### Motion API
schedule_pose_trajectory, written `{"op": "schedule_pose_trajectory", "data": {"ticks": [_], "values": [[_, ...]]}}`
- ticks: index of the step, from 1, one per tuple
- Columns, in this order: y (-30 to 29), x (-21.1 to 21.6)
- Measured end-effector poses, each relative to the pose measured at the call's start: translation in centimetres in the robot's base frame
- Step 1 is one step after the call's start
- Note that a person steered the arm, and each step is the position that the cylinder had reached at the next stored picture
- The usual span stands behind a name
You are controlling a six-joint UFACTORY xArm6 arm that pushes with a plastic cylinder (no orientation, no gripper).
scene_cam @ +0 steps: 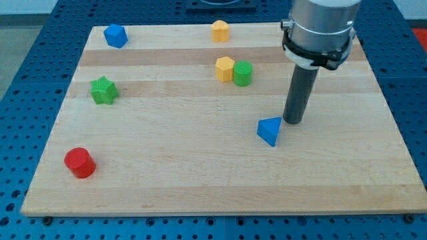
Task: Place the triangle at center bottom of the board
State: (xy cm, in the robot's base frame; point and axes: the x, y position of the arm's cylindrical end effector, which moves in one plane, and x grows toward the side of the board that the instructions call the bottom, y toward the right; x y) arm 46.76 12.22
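Note:
A blue triangle block [269,130] lies on the wooden board [200,173], right of the middle. My tip [293,122] stands just to the triangle's upper right, a small gap from it or barely touching. The dark rod rises from there to the grey arm at the view's top right.
A red cylinder [80,163] sits at the lower left. A green star [103,90] is at the left. A blue block [115,35] is at the top left. A yellow block [220,31] is at top centre. A yellow block [225,68] touches a green cylinder [243,73].

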Motion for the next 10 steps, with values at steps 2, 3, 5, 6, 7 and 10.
{"op": "schedule_pose_trajectory", "data": {"ticks": [2, 3, 5, 6, 7, 10], "values": [[-2.2, 1.6], [-4.2, 2.0], [-6.3, 1.7], [-7.8, 1.6], [-9.4, 1.6], [-12.0, 4.2]]}}
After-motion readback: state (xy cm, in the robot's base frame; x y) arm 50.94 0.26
